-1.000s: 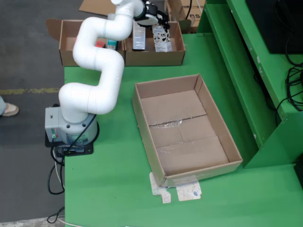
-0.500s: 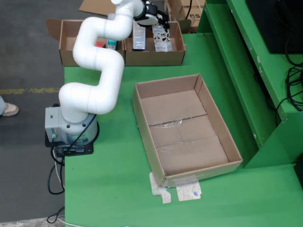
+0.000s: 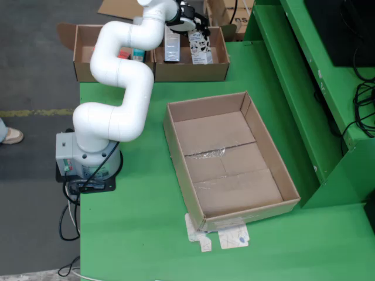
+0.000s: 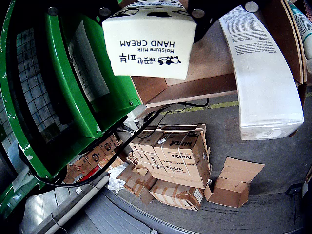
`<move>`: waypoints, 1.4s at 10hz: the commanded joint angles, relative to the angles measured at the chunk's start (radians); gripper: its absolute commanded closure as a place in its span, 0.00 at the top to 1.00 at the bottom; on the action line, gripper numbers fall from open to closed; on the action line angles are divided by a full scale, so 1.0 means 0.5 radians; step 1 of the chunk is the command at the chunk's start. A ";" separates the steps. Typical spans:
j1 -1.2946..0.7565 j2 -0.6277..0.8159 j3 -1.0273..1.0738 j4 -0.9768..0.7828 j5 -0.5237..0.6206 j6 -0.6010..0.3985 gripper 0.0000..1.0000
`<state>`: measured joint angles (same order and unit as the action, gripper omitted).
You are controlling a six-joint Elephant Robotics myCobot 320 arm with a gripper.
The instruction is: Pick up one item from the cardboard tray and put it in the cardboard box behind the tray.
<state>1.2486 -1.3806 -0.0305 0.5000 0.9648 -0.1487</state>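
Note:
My gripper [image 3: 196, 28] is at the back of the green table, over the right-hand small cardboard box [image 3: 218, 69]. It is shut on a white hand cream carton [image 3: 201, 48] with a black cow pattern, which hangs down into that box. In the wrist view the carton [image 4: 148, 44] fills the top centre, printed "Moisture Milk HAND CREAM", clamped between my gripper's [image 4: 151, 9] two dark fingers. The large open cardboard tray [image 3: 176, 132] lies in the middle of the table with nothing in it.
A tall white carton [image 3: 171, 44] stands in the same small box, close beside the held one; it also shows in the wrist view [image 4: 265, 83]. A second small box [image 3: 82, 55] at back left holds red and teal items. A green frame [image 3: 304, 88] runs along the right.

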 commanded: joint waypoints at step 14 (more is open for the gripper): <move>-0.013 0.066 0.061 0.023 -0.023 -0.016 1.00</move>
<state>1.2470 -1.3806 -0.0305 0.5000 0.9648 -0.1503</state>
